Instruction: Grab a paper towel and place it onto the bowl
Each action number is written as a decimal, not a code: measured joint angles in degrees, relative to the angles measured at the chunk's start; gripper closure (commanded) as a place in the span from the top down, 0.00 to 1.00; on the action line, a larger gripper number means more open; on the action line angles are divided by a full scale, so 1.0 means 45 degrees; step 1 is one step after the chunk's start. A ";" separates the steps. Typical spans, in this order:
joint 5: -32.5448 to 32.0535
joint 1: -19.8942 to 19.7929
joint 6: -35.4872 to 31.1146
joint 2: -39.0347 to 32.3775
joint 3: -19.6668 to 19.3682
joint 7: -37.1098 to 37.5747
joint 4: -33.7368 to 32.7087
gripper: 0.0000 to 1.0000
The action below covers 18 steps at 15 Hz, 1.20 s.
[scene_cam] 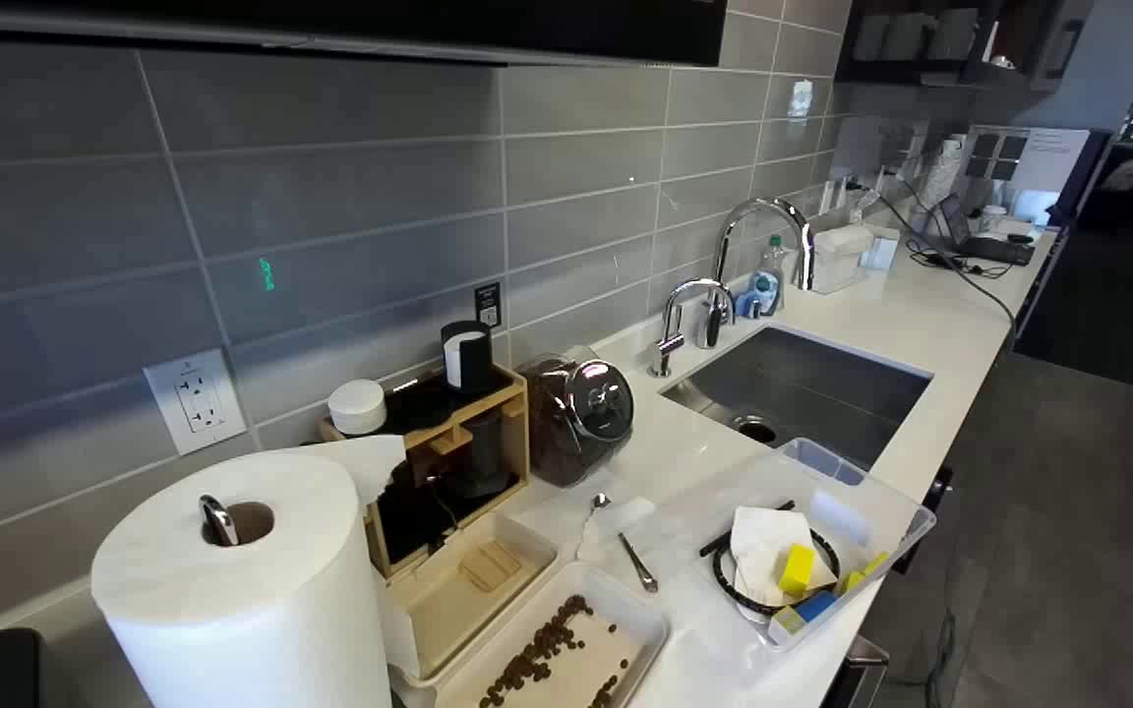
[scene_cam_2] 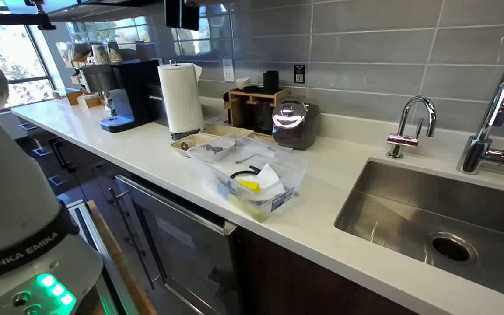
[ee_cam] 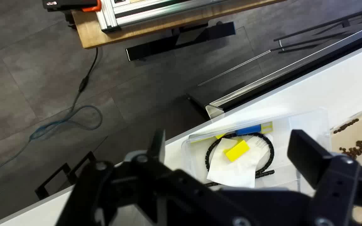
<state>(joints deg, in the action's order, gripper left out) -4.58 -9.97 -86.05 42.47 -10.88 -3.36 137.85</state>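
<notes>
A big white paper roll stands upright on the counter; it also shows in an exterior view. A thin white paper flap sticks out from its top edge and seems joined to the roll. No separate loose towel sheet is clear. My gripper is open and empty in the wrist view, above a clear plastic bin. The bin holds a white paper piece, a yellow block and a black coil. No thing is clearly a bowl. The bin also shows in both exterior views.
Two trays, one with dark beans, lie between the roll and the bin. A spoon lies beside them. A wooden stand, dark jar and sink follow along the wall. A coffee machine stands beyond the roll.
</notes>
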 measured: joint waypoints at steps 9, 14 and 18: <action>0.0000 0.0000 0.0000 0.0000 0.0000 0.0000 0.0000 1.00; 0.0000 0.0000 0.0000 0.0000 0.0000 0.0000 0.0000 1.00; 0.0790 0.0856 -0.0752 -0.0338 0.0346 -0.0472 0.0000 1.00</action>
<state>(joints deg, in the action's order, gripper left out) -1.02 -6.12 -89.43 40.95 -9.33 -5.48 137.85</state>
